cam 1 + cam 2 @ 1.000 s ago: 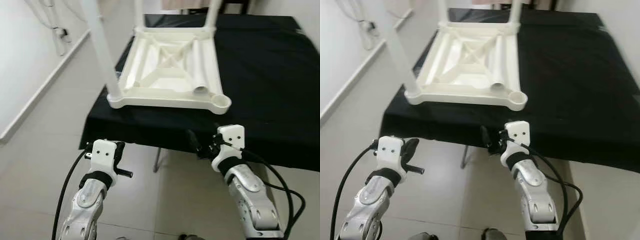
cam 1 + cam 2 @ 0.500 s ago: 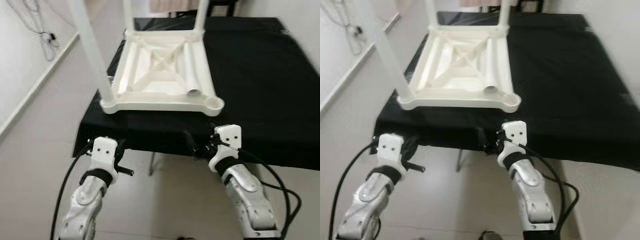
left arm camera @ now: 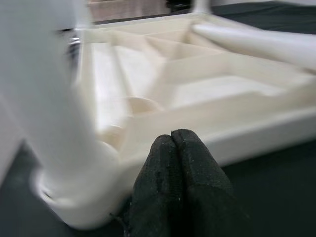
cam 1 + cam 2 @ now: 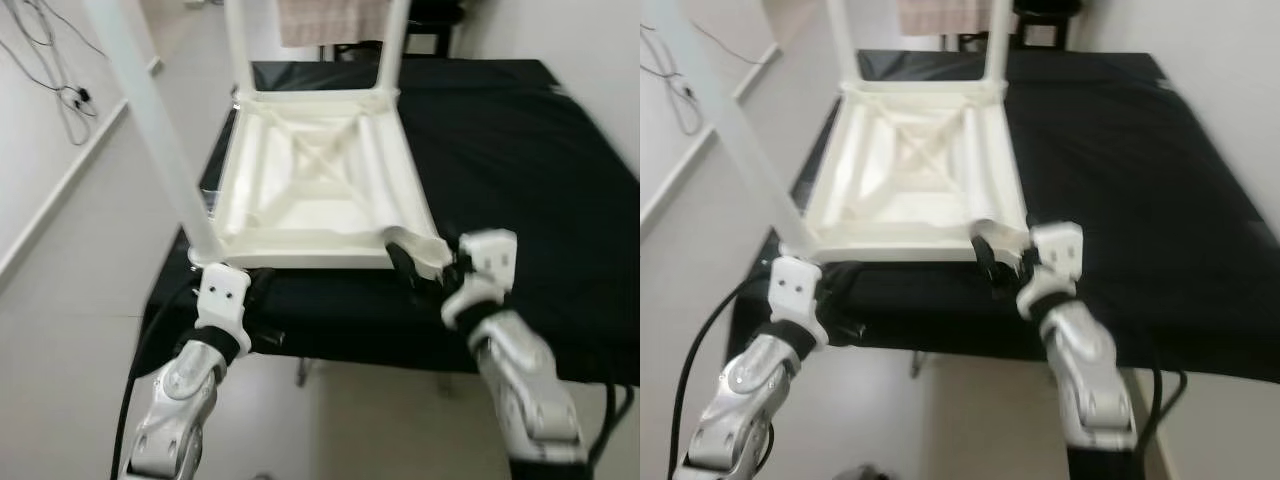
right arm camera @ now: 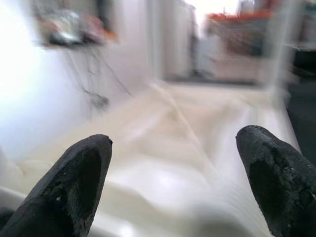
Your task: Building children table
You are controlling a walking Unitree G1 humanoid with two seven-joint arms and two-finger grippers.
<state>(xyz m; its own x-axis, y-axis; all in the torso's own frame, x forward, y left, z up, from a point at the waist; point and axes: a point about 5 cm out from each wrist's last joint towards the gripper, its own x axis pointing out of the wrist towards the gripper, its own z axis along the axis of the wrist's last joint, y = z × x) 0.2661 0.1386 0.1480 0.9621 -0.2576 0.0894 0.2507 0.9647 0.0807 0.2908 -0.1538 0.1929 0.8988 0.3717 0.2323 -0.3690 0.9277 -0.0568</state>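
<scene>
item: white plastic children's table top [image 4: 315,185], laid upside down on a black-covered counter [image 4: 530,160] so that its ribbed underside and corner sockets are presented upward for leg fitting. three legs are seen standing up from the corners: one at 7 o'clock [image 4: 150,125] and two at the far edge, 11 and 1 o'clock. a loose fourth leg [image 3: 256,42] is seen lying inside the frame along the 3 o'clock side, and the socket at 5 o'clock is judged unfilled. left pincer [image 3: 177,143]: fingers pressed together on nothing, set just before the rim by the 7 o'clock leg. right pincer [image 5: 175,163]: fingers spread wide, raised at the 5 o'clock corner and aimed across the frame, judged ready to take up the loose leg. blur is noted in this wrist view.
</scene>
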